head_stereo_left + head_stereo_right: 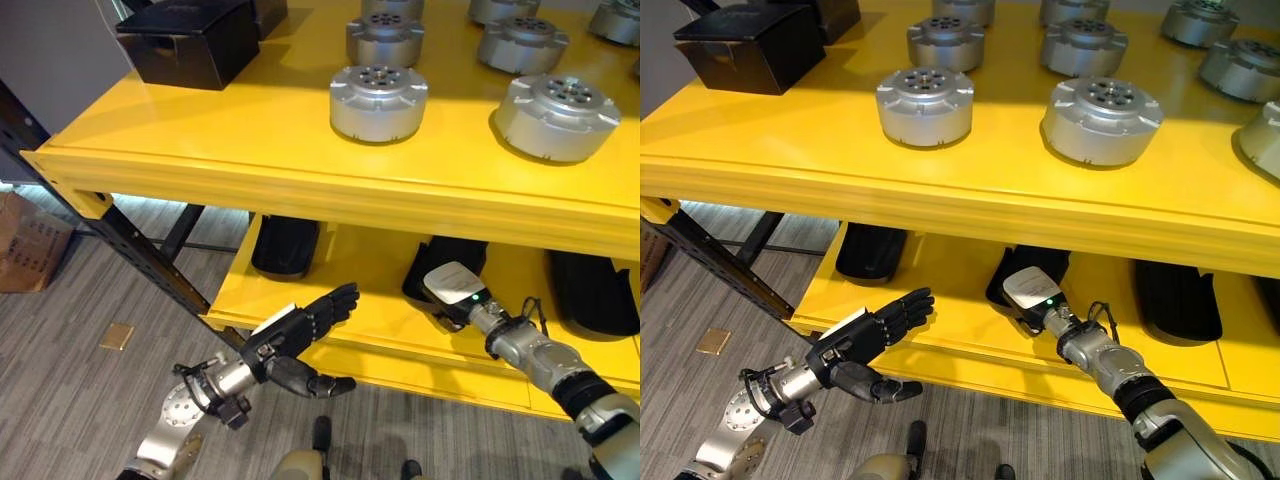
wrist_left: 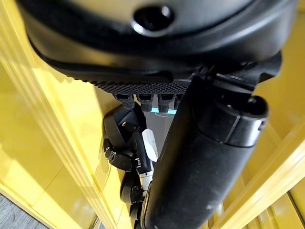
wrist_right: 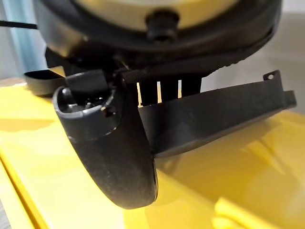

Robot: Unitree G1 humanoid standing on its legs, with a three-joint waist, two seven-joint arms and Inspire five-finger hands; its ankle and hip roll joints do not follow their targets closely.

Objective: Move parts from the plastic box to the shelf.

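Observation:
Several round silver parts (image 1: 378, 100) stand on the top board of the yellow shelf (image 1: 250, 170). My left hand (image 1: 300, 335) hovers in front of the lower board's edge, open, fingers straight, thumb spread below, holding nothing. My right hand (image 1: 455, 285) reaches in under the top board, gripping a black tray (image 1: 445, 258) just over the lower board. In the right wrist view that black tray (image 3: 214, 114) shows as a flat slab held in the right hand (image 3: 114, 143), and its rim covers the hand's far end.
Three more black trays (image 1: 285, 245) (image 1: 590, 290) lie on the lower board. A black box (image 1: 190, 40) sits at the top board's left back. A black slanted shelf brace (image 1: 130, 245) runs down at the left, near a cardboard box (image 1: 30, 240) on the grey floor.

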